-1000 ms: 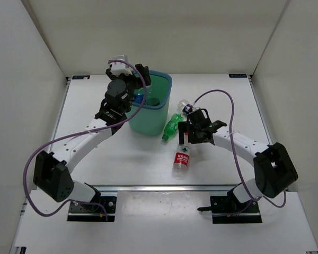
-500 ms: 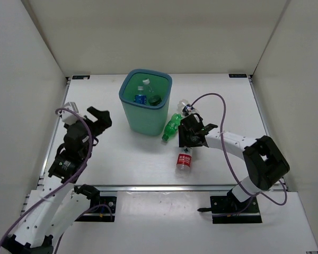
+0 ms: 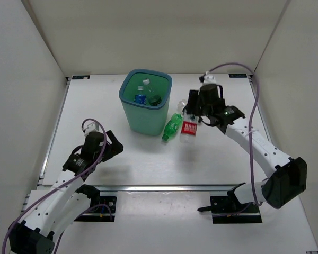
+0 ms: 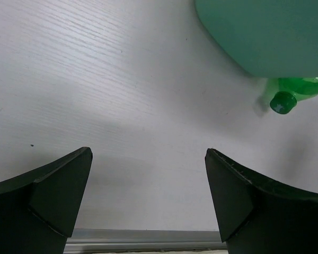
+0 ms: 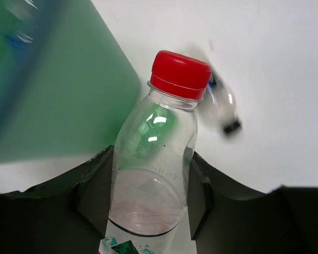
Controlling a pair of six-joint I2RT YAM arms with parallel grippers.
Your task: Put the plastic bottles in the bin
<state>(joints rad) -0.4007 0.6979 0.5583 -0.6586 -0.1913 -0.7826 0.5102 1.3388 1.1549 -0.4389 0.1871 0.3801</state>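
Red-capped bottle [image 5: 159,143], red label [image 3: 189,127] – writing unreadable – clamped in right fingers [image 5: 93,193]; left fingers [image 4: 53,201] spread wide.

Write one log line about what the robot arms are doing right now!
left gripper: open, holding nothing | right gripper: shut on red-capped bottle, beside bin | green bottle: lying by bin

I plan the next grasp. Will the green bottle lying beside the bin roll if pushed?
Probably: the green bottle lies on its side and looks round, so a sideways push may roll it. Small plastic, so likely light. The nearby bin may stop it.
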